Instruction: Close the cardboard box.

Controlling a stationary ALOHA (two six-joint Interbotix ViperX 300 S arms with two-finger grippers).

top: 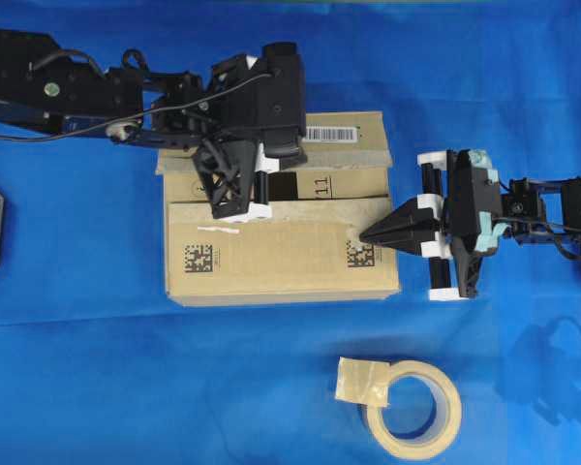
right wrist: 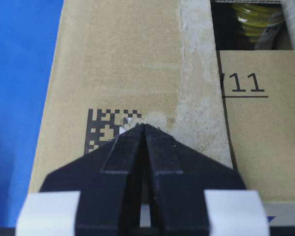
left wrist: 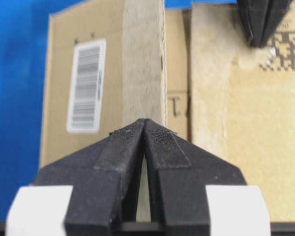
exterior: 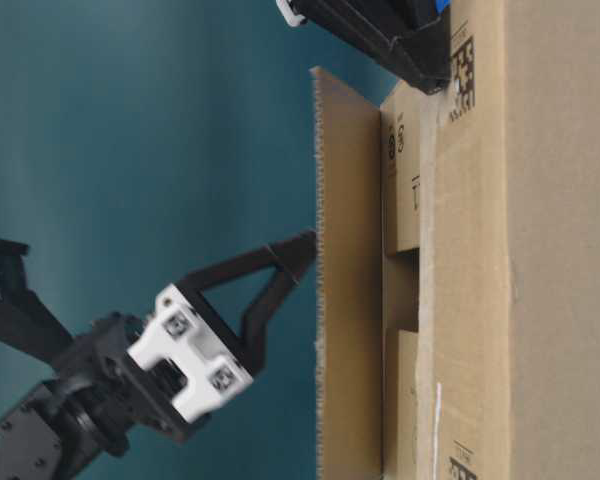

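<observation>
A brown cardboard box [top: 281, 228] sat mid-counter on a blue cloth [top: 77, 368]. The left end effector [top: 240, 208], fingers clenched together, pressed at the box's partly raised far flap [top: 344, 145]. The right end effector [top: 368, 235], also clenched and empty, touched the folded near flap [top: 271, 257], seemingly at its data-matrix code. A beige tape roll [top: 413, 408] lay nearer.

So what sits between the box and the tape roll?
Nothing: in the overhead view only bare blue cloth separates the box from the tape roll.
</observation>
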